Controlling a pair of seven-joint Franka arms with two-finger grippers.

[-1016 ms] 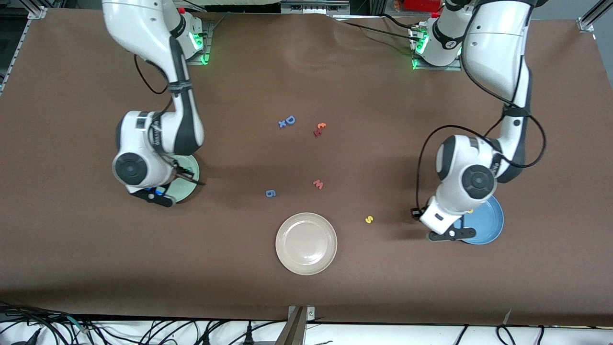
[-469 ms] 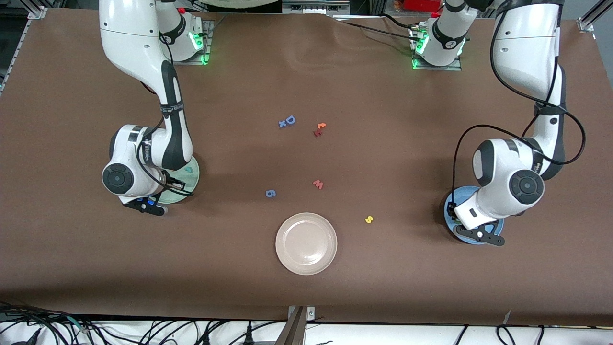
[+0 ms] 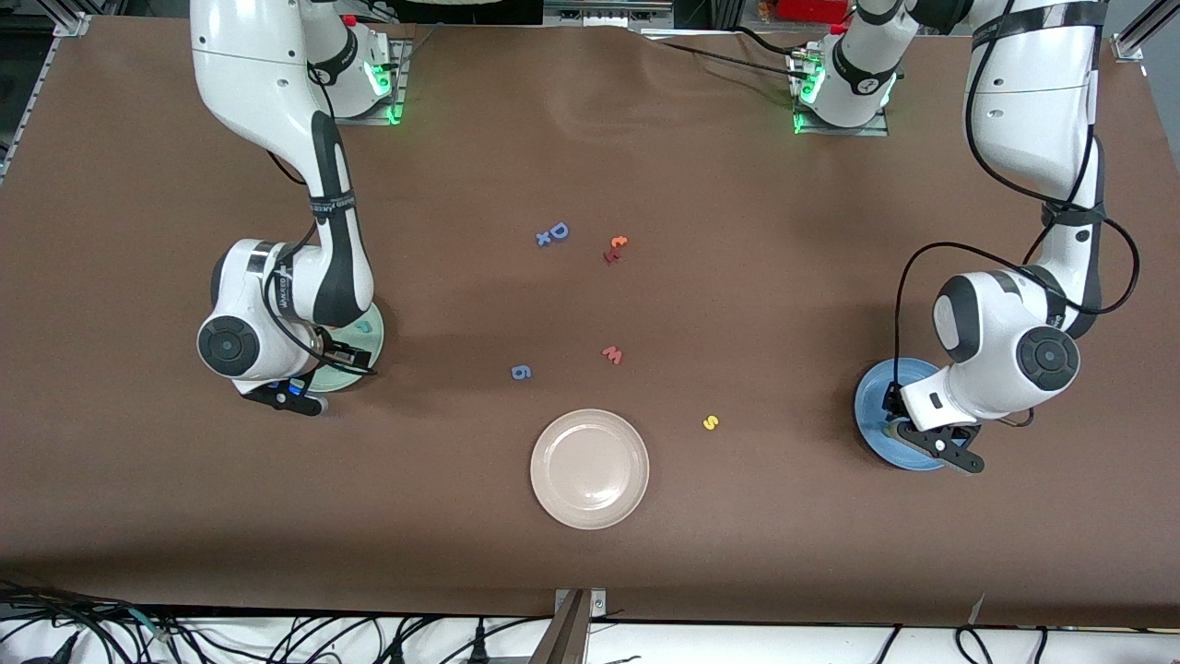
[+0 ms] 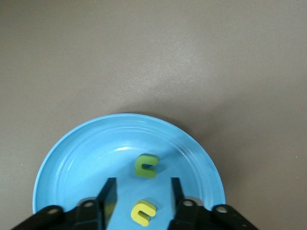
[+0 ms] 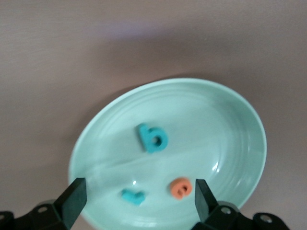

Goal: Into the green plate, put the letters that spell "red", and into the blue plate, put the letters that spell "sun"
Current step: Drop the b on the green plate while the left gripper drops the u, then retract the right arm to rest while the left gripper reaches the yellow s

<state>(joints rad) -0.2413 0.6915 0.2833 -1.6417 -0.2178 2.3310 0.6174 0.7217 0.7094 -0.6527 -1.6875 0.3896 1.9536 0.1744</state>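
Both drops look finished: right pincer [image 5: 136,201], wide open and empty, hangs over the green plate [image 5: 240,120] holding r, d, e; left pincer [image 4: 143,201], parted, over the blue plate [image 4: 72,148] with u, n. Next, the left must fetch the yellow s [image 3: 710,422] just right of the white plate.

Yellow "s" [image 3: 710,422] lies outside blue plate [image 3: 871,415].
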